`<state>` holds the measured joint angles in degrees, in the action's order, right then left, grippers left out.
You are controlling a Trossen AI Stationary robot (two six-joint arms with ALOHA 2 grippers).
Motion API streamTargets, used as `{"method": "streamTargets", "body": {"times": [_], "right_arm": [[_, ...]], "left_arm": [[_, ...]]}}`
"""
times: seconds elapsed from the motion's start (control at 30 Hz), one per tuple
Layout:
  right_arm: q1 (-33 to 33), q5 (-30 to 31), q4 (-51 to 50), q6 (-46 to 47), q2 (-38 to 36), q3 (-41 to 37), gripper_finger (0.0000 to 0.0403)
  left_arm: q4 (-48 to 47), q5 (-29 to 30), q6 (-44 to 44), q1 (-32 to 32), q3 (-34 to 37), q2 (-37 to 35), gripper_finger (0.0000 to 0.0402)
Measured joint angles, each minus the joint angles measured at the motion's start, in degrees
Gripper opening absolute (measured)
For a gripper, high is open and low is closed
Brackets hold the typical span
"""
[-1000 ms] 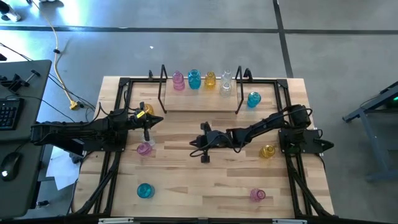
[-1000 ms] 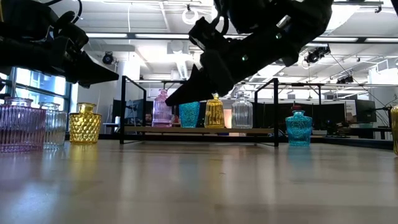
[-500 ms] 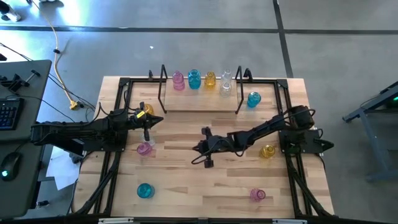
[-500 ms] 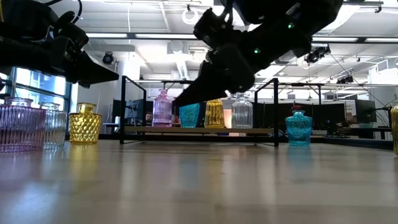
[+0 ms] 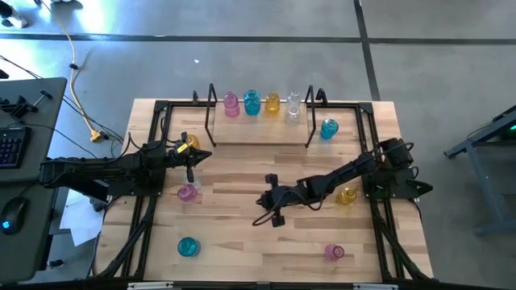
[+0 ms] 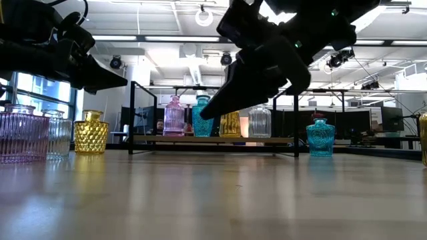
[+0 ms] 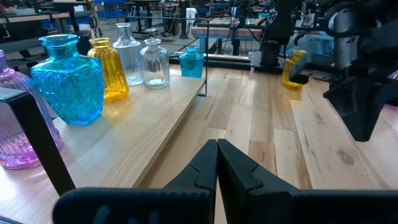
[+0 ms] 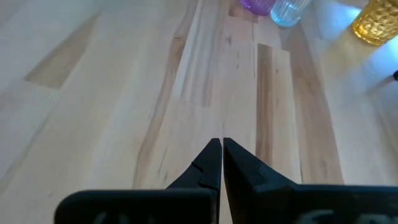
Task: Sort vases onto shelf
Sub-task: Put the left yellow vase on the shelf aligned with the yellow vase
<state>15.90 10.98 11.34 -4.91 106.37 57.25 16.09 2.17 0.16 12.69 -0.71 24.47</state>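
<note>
Right end effector (image 5: 264, 211) nearer table's front, empty, fingers together.

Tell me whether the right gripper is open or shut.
Shut. In the right wrist view the right gripper has its two dark fingers pressed together with nothing between them, above the bare wooden table.

The worktop (image 5: 242, 234) is pale wood in long planks, smooth with a soft sheen. The vases (image 7: 67, 79) are translucent glass — ribbed or diamond-cut, glossy, in pink, teal, yellow and clear. The shelf (image 6: 213, 140) has thin black metal posts and a light wooden board. Both arms and the right pincer (image 8: 221, 163) look matt black — smooth-surfaced.
</note>
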Motion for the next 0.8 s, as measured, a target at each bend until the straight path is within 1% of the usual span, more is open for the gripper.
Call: {"method": "streamTargets", "body": {"times": [0.43,0.6,0.8], "right_arm": [[2.4,0.1,-1.2,0.9,0.0,0.0,0.0],[2.5,2.5,-1.2,0.9,0.0,0.0,0.0],[2.5,2.7,-1.2,0.8,0.0,0.0,0.0]], "left_arm": [[0.0,0.0,0.0,0.0,0.0,0.0,0.0001],[0.0,0.0,0.0,0.0,0.0,0.0,0.0001],[0.0,0.0,0.0,0.0,0.0,0.0,0.0001]]}}
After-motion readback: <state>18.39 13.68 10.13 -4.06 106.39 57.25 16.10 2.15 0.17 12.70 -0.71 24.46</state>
